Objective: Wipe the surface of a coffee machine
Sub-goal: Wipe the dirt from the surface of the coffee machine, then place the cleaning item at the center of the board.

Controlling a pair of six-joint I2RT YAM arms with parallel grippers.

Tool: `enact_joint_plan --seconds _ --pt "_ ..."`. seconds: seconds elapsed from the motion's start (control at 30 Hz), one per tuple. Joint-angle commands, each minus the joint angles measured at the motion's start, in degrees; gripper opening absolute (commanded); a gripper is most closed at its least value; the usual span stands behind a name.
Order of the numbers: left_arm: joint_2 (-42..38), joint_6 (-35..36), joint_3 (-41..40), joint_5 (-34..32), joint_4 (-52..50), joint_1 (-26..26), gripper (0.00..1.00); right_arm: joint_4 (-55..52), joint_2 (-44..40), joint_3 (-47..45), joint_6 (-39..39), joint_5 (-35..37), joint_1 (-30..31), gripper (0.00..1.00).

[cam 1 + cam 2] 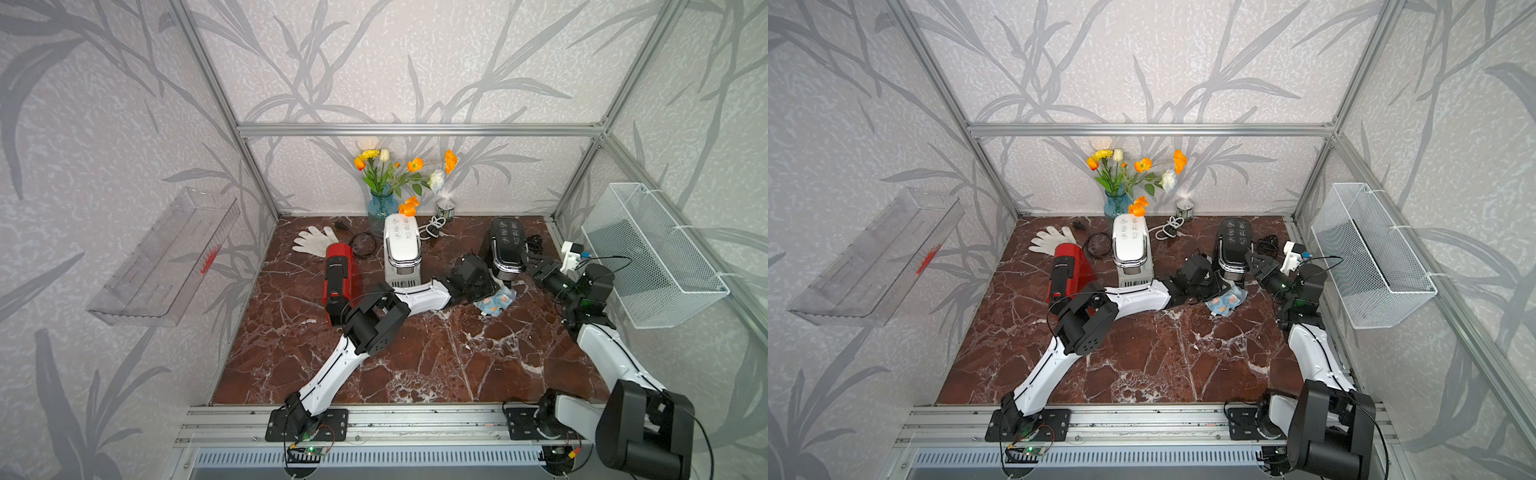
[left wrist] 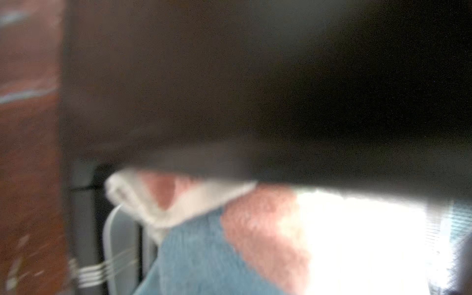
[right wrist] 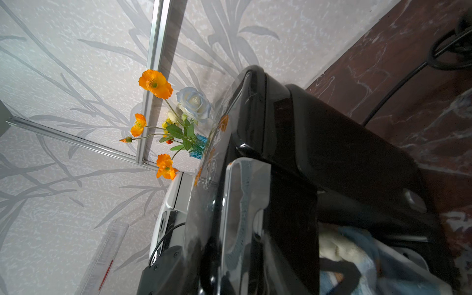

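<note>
**Item:** glossy black coffee machine (image 1: 505, 245) with a chrome band. It stands upright at the right rear of the red-brown marble counter (image 1: 415, 357), to the right of a white coffee machine (image 1: 401, 245) and a red coffee machine (image 1: 338, 278). Its long axis runs from the back wall toward the front edge. The icon panel faces up and the spout end points forward toward the arms.

**Cloth:** blue, orange and white patterned cloth (image 1: 498, 300), bunched on the drip tray at the black machine's front base.

**Left gripper** (image 1: 492, 288): low at that base, jaws closed with the cloth gathered in them. The wrist view is blurred, with the cloth (image 2: 204, 255) in its lower part.

**Right gripper** (image 1: 530, 259): at the machine's right flank, jaws partly apart. Whether they clamp the casing cannot be told.
</note>
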Motion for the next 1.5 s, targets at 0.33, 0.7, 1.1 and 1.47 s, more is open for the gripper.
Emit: enact_joint_plan --seconds 0.33,0.7,1.1,1.47 --pt "-12.8 3.6 -14.0 -7.5 -1.2 4.8 0.00 -0.4 -0.9 0.0 -0.8 -3.1 0.0 0.40" --pt "-11.3 2.1 -8.3 -1.6 2.4 0.5 0.00 -1.0 -1.4 -0.2 -1.2 -3.1 -0.2 0.40" --pt "-4.9 8.4 -6.3 -6.0 -11.8 3.9 0.00 -1.0 -1.8 -1.0 -1.3 -3.3 -0.7 0.40" --pt "-18.0 20.2 -17.4 -16.4 -17.9 4.7 0.00 0.0 -1.4 -1.6 -1.3 -3.2 -0.9 0.40"
